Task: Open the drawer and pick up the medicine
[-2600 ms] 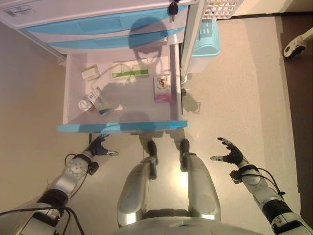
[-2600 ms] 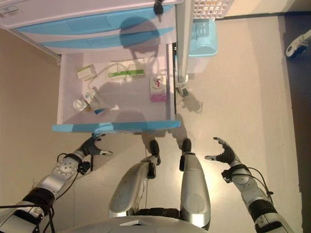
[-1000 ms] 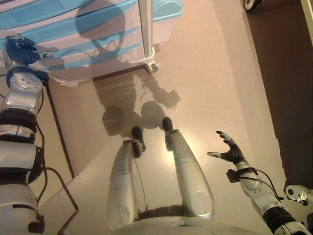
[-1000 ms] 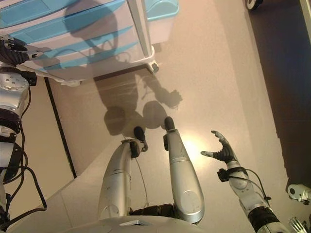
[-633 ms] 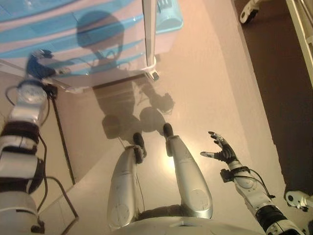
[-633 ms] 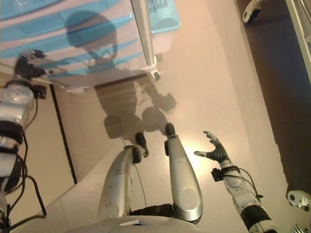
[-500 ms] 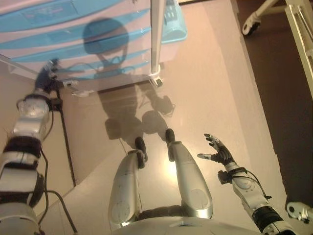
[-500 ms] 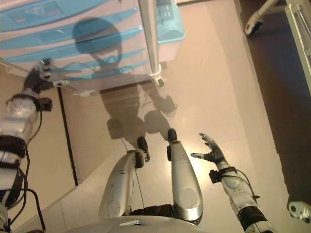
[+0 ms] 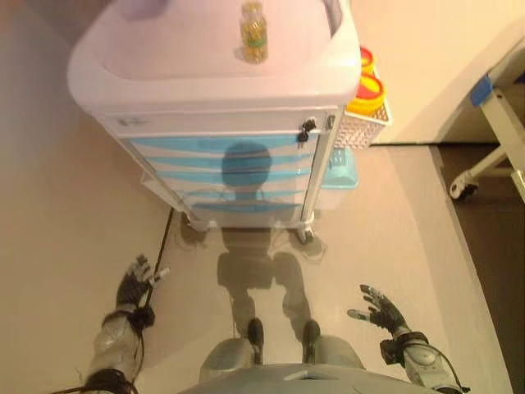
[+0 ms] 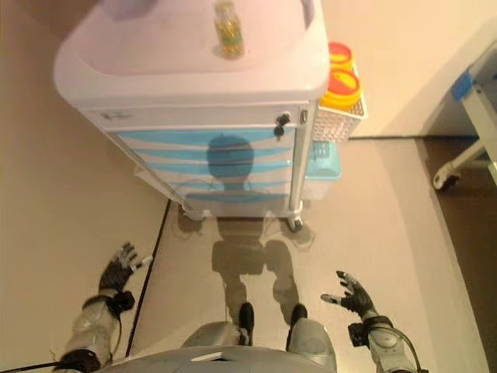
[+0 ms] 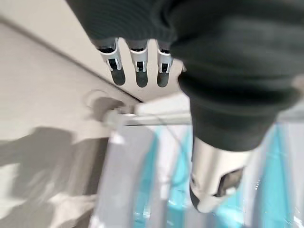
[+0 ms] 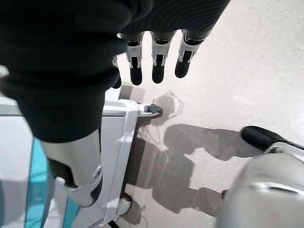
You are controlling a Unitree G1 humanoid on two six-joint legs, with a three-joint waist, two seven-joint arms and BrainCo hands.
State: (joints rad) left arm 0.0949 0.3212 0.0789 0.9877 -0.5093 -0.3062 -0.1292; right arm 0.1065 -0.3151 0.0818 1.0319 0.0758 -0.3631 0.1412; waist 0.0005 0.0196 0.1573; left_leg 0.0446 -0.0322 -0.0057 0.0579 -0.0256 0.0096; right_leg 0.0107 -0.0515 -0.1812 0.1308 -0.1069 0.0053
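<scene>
Standing before the cart, drawers all shut; left hand and right hand hung spread, empty. Best hooking one drawer lip squarely.

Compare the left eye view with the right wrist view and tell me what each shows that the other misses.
Only the left eye view shows the bottle on the cart's top, the yellow and red containers in the side basket, and the left hand, open. Only the right wrist view shows the cart's caster up close. Both show the cart with its blue drawers closed and the right hand, open and empty.
</scene>
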